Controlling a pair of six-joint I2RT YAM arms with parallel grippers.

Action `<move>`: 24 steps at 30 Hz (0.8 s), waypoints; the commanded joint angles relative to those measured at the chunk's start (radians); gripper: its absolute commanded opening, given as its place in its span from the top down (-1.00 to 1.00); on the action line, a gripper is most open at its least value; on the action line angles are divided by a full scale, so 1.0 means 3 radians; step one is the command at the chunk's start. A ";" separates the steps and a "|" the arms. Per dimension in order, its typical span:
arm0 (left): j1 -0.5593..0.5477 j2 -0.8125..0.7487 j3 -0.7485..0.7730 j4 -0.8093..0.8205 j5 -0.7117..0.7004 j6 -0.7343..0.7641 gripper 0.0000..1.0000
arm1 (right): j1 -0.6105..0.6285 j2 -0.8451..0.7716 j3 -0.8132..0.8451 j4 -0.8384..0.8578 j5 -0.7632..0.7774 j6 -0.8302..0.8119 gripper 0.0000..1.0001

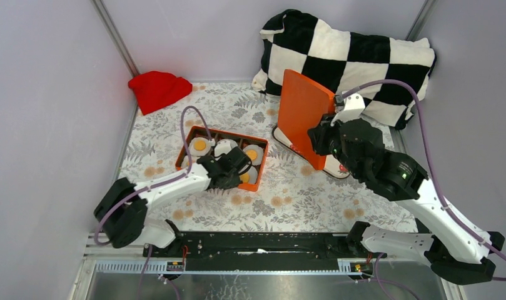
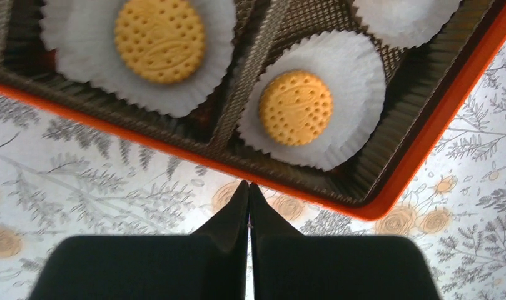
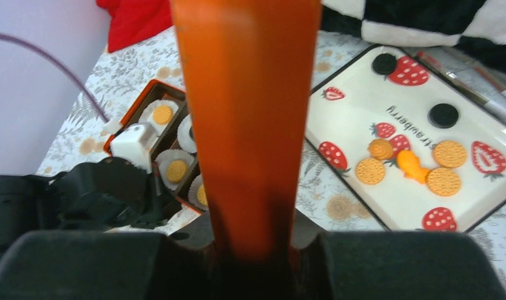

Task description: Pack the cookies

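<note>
A robot test cell in a lab is shown. The space is closed in by plain lilac walls [image 1: 44, 125] set in metal posts [image 1: 116, 37]. A left arm [image 1: 169, 184] and a right arm [image 1: 425, 194] are bolted to a black rail [image 1: 263, 242], with purple cables [image 1: 425, 112] run along them. A homely look is lent by a flowered tablecloth [image 1: 300, 194], a checkered pillow [image 1: 350, 50] and a red cloth [image 1: 157, 89].

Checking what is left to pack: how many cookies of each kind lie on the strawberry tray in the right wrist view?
Black round cookies: 2
Golden round cookies: 3
Orange swirl-shaped piece: 1
Orange fish-shaped piece: 1
Total: 7 in view on the tray
</note>
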 commanded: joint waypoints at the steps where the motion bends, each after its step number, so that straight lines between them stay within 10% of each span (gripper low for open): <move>1: -0.0033 0.0301 0.0148 0.0522 -0.0092 0.0028 1.00 | -0.0019 -0.0110 -0.0302 0.0390 -0.0383 0.0257 1.00; 17: 0.0269 0.1406 0.1113 0.0865 -0.0747 0.0360 1.00 | -0.0022 -0.0558 -0.0871 0.0991 -0.0505 0.0538 1.00; 24: 0.0567 0.1114 0.1159 0.0786 -0.0770 0.0541 1.00 | -0.0020 -0.0405 -0.0762 0.0952 -0.0367 0.0459 1.00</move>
